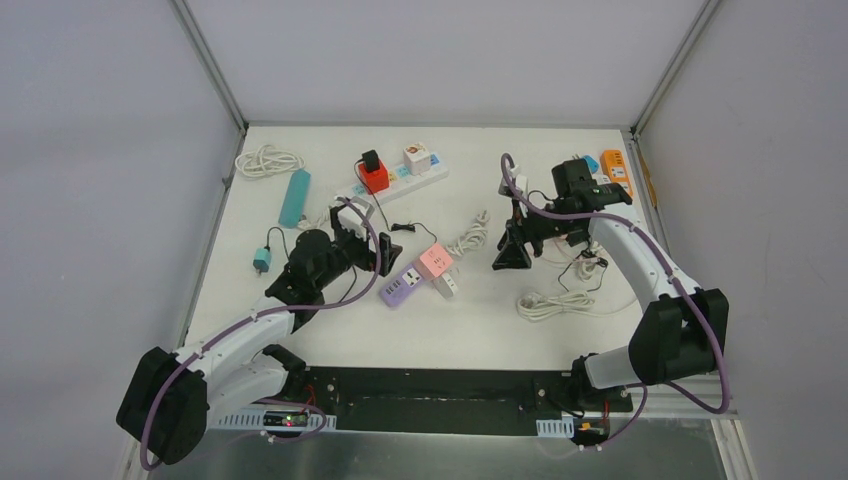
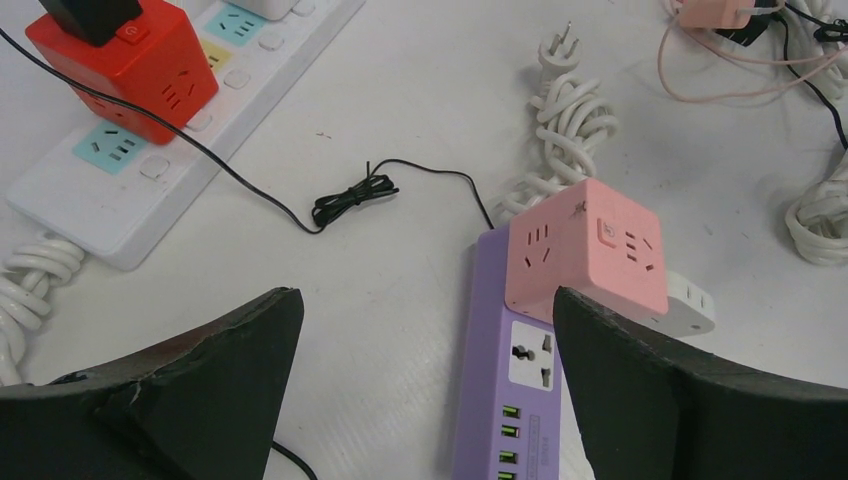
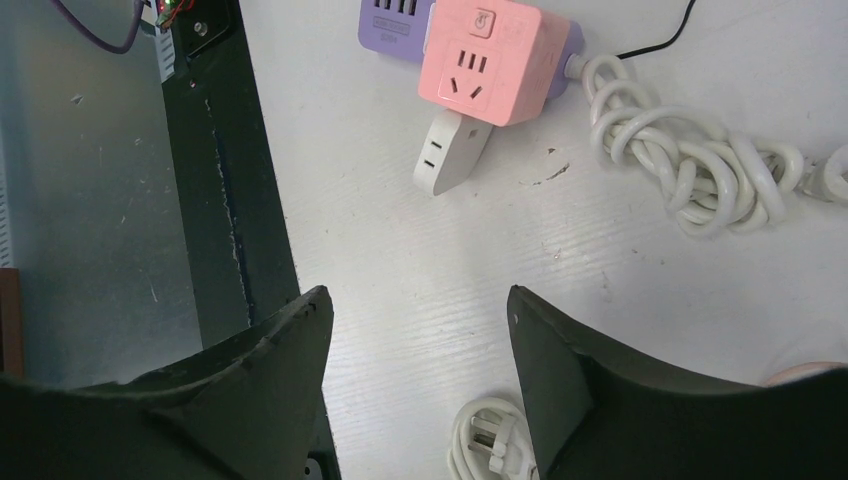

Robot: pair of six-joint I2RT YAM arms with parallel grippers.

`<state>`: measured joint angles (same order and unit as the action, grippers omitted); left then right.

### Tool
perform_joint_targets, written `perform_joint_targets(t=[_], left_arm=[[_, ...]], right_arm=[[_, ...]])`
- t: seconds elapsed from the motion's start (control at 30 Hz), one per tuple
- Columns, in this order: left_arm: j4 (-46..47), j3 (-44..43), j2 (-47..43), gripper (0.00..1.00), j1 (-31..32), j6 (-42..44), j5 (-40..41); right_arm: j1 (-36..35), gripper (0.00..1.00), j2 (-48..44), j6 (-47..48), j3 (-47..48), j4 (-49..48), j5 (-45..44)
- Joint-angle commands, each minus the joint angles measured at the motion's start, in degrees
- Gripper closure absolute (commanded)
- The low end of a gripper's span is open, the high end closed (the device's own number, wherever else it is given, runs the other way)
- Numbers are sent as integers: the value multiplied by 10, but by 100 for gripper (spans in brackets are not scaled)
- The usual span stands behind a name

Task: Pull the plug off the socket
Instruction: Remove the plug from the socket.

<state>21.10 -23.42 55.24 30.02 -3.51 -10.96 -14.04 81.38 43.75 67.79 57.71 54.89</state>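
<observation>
step: reach before the grasp (my reading). left gripper jaws spread wide, holding nothing. pink plastic cube plug is seated on the flat purple plastic socket strip, at 2 o'clock from the jaw gap, close by 1 finger; contact unclear. next: left gripper to the purple strip to steady it, right gripper to the cube, close, pull it off. right gripper partly apart, empty, above the table.

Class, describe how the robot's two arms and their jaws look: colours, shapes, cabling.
The left arm and right arm match: white rounded link shells between bulky black joint housings. A purple cable loops loosely along each, held by small white clips. The jaws on both are matt black and wedge-shaped, tapering to blunt tips, with slightly rough edges.
</observation>
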Motion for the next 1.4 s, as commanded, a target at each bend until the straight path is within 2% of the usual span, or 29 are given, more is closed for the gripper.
perform_joint_targets(t=[0.0, 0.4, 0.73, 0.93, 1.27, 1.37], left_arm=[[50, 0, 3, 1, 4, 3, 7], [60, 33, -10, 1, 19, -65, 148], [58, 41, -19, 1, 108, -28, 233], [50, 31, -4, 1, 126, -17, 224], [52, 38, -13, 1, 142, -16, 238], [67, 56, -34, 1, 141, -16, 233]], right_arm=[[-12, 32, -3, -39, 8, -50, 1], [-44, 32, -8, -73, -4, -86, -23], [-62, 32, -5, -104, -13, -114, -40], [-84, 32, 2, -128, -16, -135, -57], [-141, 32, 13, -281, -52, -277, -133], [-152, 32, 25, -298, -54, -290, -146]])
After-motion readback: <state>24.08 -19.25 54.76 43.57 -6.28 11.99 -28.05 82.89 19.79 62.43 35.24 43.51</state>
